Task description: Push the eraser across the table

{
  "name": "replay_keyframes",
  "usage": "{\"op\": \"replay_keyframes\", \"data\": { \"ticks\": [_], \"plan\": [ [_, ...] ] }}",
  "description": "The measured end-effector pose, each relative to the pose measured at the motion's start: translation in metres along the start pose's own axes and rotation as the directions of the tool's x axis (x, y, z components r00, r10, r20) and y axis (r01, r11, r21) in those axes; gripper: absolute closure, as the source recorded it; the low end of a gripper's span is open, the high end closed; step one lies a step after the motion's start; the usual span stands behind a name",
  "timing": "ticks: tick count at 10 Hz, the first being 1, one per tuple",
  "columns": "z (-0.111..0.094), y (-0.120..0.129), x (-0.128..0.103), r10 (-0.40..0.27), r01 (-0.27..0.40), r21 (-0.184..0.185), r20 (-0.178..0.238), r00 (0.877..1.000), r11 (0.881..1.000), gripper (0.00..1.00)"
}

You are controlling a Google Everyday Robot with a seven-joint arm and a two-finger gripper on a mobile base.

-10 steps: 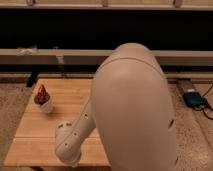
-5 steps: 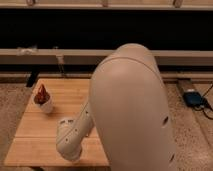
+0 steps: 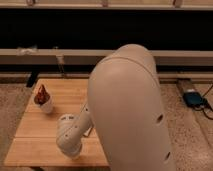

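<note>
Much of the surface [image 3: 35, 132] at lower left hides behind our arm [image 3: 125, 110]; the shut gripper is in view, but the eraser is out of sight, likely behind the arm. Pushing blind, we could miss the eraser or knock the cup [image 3: 46, 105] at left.

table [image 3: 35, 134]: rectangular light-brown wooden top, lengthwise planks, level; right side hidden behind the arm. Can't make out the eraser.
</note>
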Motion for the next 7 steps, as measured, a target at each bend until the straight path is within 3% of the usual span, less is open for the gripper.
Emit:
{"op": "replay_keyframes", "data": {
  "ticks": [7],
  "plan": [
    [-0.002,-0.035,0.038,-0.065,0.066,0.016,-0.027,0.998,0.998,1.00]
  ]
}}
